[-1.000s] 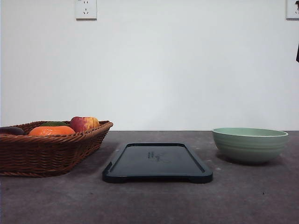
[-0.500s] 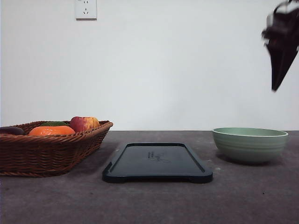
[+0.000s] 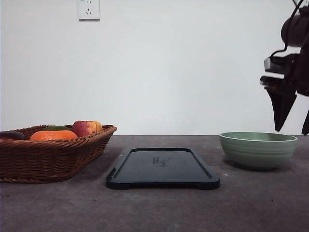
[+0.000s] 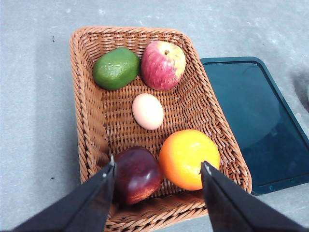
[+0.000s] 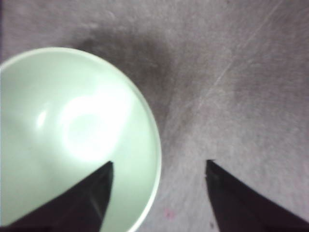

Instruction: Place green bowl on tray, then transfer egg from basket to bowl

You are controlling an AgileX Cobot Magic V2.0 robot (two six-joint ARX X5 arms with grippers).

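The green bowl (image 3: 258,149) stands empty on the table at the right, apart from the dark tray (image 3: 162,166) in the middle. My right gripper (image 3: 292,129) hangs open just above the bowl's right side. In the right wrist view the bowl (image 5: 72,135) has its rim between the open fingers of the right gripper (image 5: 159,164). The egg (image 4: 147,111) lies in the middle of the wicker basket (image 4: 87,111). My left gripper (image 4: 158,165) is open above the basket's near end, holding nothing.
A red apple (image 4: 163,65), a green fruit (image 4: 116,68), an orange (image 4: 189,158) and a dark red fruit (image 4: 137,175) share the basket with the egg. The basket (image 3: 48,157) sits at the table's left. The tray's corner (image 4: 263,121) lies beside it.
My right arm has come down from the top right edge and now hangs just over the bowl. Bowl, tray and basket have not moved.
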